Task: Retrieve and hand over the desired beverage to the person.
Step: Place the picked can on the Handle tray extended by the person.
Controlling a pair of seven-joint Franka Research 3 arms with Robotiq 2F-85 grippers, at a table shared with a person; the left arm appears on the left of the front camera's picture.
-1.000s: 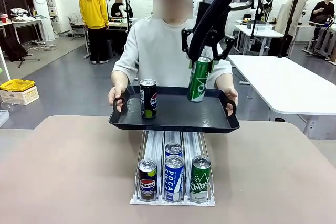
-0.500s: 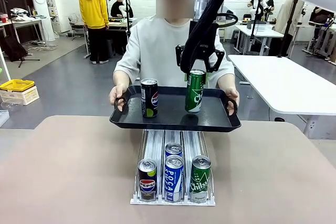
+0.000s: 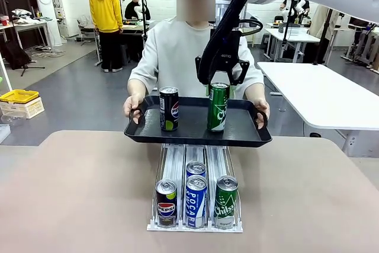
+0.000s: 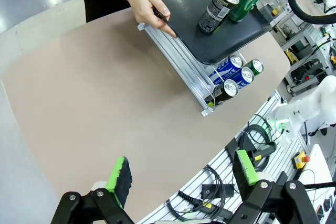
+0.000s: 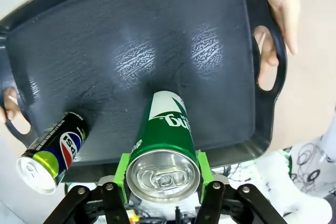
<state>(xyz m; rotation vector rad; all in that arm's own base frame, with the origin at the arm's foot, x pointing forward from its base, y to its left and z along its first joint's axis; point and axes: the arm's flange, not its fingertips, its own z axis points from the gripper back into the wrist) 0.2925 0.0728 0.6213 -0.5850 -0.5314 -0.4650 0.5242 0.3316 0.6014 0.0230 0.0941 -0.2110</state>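
A person (image 3: 177,51) in a light grey sweatshirt holds a black tray (image 3: 237,137) by both handles across the table. On it a green can (image 3: 218,107) stands upright, my right gripper (image 3: 218,84) shut on its top; the right wrist view shows the green can (image 5: 164,145) between green pads, its base on the tray (image 5: 131,30). A black Pepsi can (image 3: 169,109) stands to its left on the tray. My left gripper (image 4: 181,174) hangs open over the brown table, nothing between its fingers.
A rack (image 3: 195,197) on the table holds a Pepsi can (image 3: 166,202), two blue Pocari cans (image 3: 196,201) and a green can (image 3: 225,201). A white table (image 3: 320,93) stands at the right. People stand far behind.
My right gripper lowered the green can from above the tray down onto it, shifting slightly left. The can now stands upright on the tray. The left gripper has not changed.
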